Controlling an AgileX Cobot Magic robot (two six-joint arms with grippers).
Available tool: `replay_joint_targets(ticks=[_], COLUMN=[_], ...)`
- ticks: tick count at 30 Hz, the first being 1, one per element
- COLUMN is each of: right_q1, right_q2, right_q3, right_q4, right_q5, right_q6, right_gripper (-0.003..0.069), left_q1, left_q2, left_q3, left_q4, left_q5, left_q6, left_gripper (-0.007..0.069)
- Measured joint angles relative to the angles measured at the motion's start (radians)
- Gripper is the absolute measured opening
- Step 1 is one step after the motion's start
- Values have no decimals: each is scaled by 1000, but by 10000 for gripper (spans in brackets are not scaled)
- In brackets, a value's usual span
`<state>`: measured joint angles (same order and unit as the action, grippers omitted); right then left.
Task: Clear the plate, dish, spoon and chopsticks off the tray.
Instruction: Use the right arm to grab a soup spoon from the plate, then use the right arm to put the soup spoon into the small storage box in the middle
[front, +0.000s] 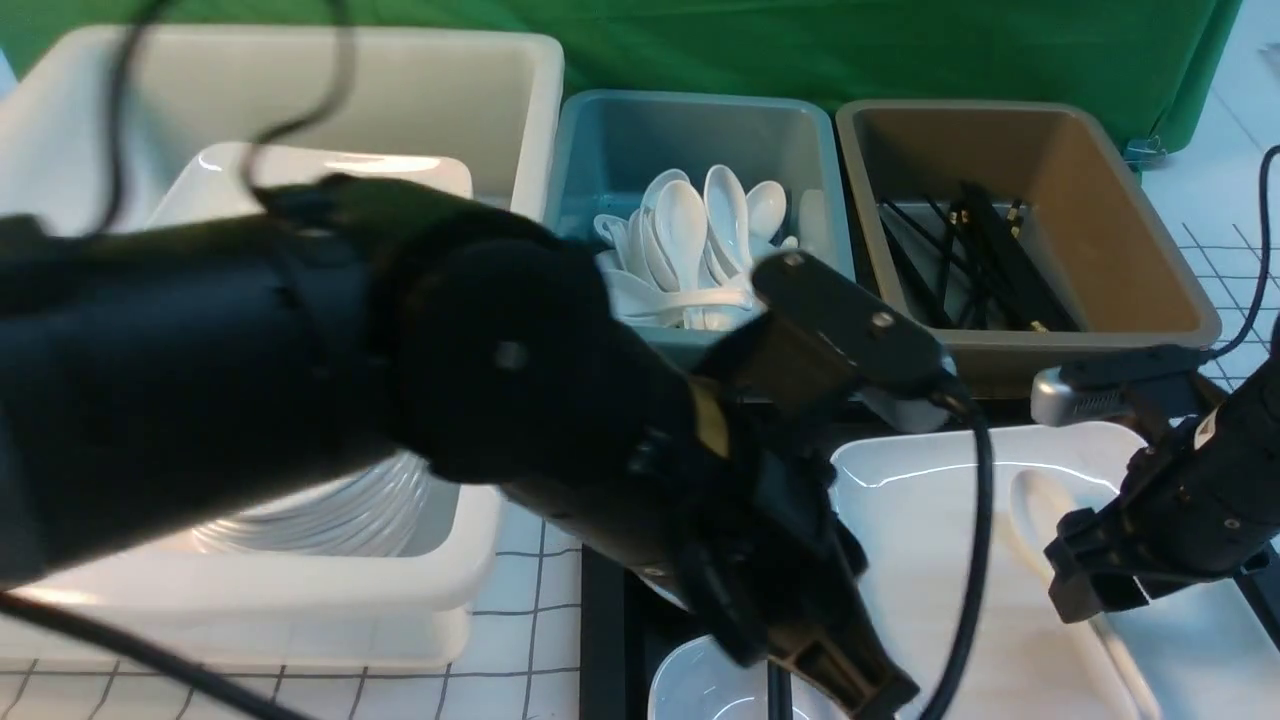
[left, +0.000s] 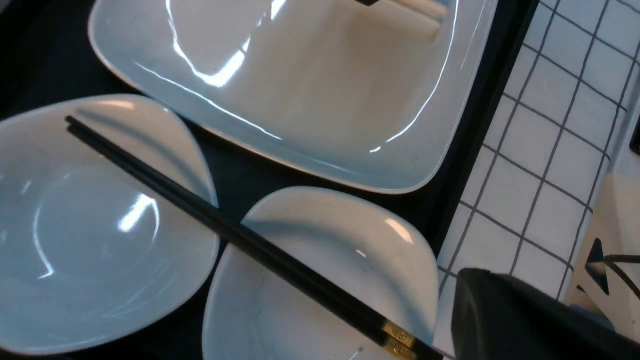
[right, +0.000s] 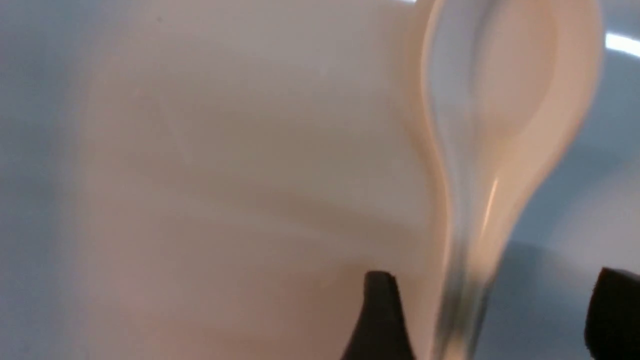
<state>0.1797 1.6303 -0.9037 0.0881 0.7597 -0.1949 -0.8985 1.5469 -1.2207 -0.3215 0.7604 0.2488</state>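
The black tray (front: 601, 620) holds the large white plate (front: 920, 560), with the white spoon (front: 1040, 510) lying on it. My right gripper (front: 1090, 585) hovers low over the plate, open. In the right wrist view its two fingertips (right: 380, 320) stand on either side of the spoon's (right: 500, 100) handle. My left gripper (front: 850, 680) hangs over the tray's near left part. The left wrist view shows only one of its fingers (left: 520, 320). There the black chopsticks (left: 225, 230) lie across two small white dishes (left: 100, 225) (left: 320, 280), beside the plate (left: 300, 85).
Left of the tray stands a large white bin (front: 300, 45) holding stacked dishes, and behind the tray stand a blue bin (front: 690, 140) of white spoons and a brown bin (front: 960, 140) of black chopsticks. My left arm crosses in front of the white bin. The gridded tabletop (front: 530, 590) shows left of the tray.
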Motion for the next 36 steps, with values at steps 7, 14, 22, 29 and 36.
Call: replay_joint_targets(ticks=[7,14,22,29,36], right_q1=[0,3,3,39,115], right_q2=[69,37,-184,-92,197], right_q3=[-3,-11,-132,-426,-775], right_q4=[-12,6,250,477,494], right_q5=[-22,59,116,103,32], right_q6=[8,-3,-125,-277,-260], right_gripper=[316,138,138,138,138], left_q1=[-2,28,244,436,509], left_q2=[87,80,-24,-116,-130], left_q3=[-48,-50,-50,-50,-50], left_q4=[0,4,12,1,-41], left_q5=[-4,-4,-19,-108,-136], left_q6=[0,-45,-86,-96,-95], left_gripper=[-5,-3,-3,-3,-3])
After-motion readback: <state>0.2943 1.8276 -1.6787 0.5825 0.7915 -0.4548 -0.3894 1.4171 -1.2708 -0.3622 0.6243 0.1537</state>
